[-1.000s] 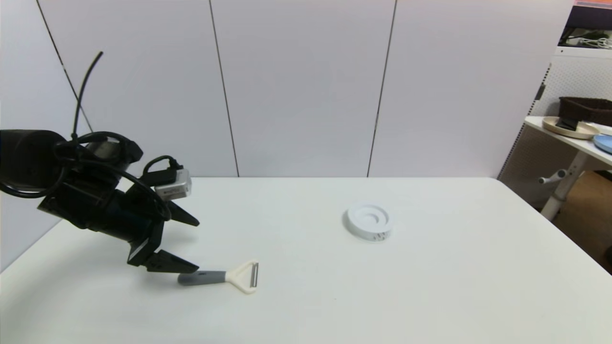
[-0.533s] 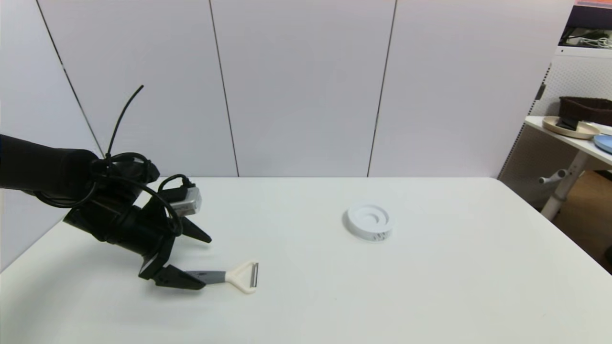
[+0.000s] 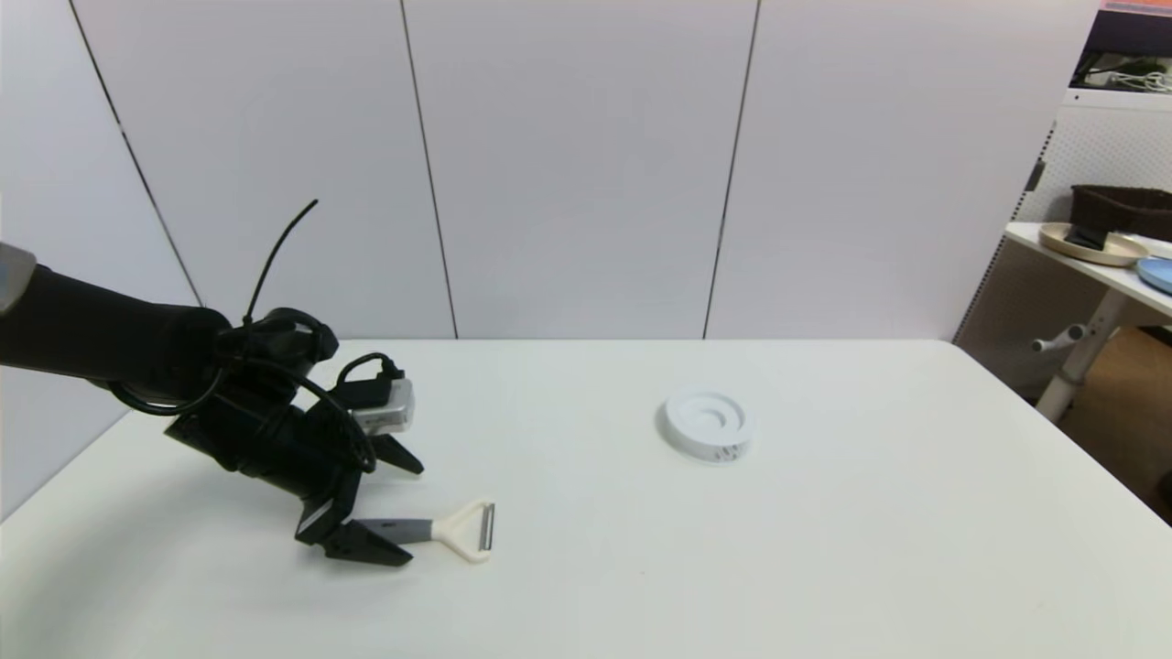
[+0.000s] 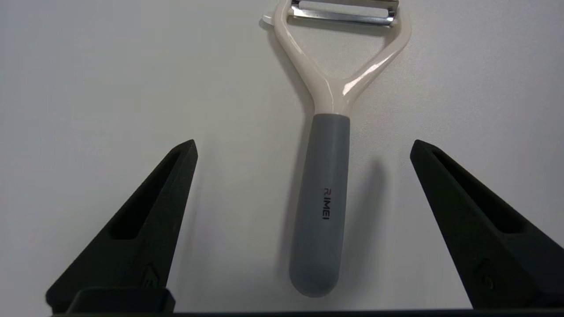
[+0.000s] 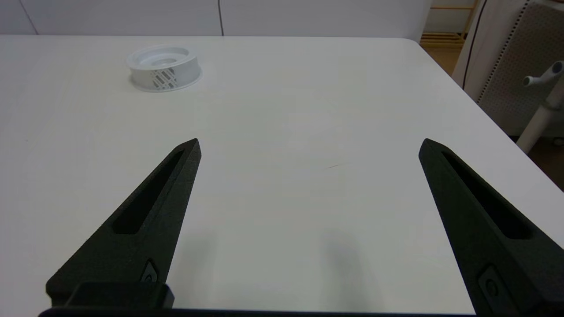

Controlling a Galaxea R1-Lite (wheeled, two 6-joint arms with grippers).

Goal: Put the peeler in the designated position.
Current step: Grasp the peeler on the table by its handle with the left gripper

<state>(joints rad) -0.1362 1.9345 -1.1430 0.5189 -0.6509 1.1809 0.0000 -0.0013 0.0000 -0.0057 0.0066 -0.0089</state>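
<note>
Peeler: the peeler (image 3: 430,530) lies flat on the desk (image 3: 824,549), grey handle toward your left claw (image 3: 394,508), blade end away.
Left claw: released, 2 fingers straddling the handle, touching nothing.
Grip: you should clench mid-handle, squarely, well short of the blade.
Right claw: your right claw (image 5: 308,145) is released, parked, empty.
White ring holder: the white ring holder (image 3: 707,424) sits well apart, likely your target.

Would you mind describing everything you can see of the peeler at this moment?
The peeler is a small Y-shaped tool with a matte dark grey handle printed "RIMEI", a glossy cream-white forked head and a thin metal blade across the fork. It lies flat on the white table, toward the robot's left, its head pointing toward the white round disc's side. The left gripper is open, its fingers flanking the handle with a gap on each side; nothing grips it yet.
</note>
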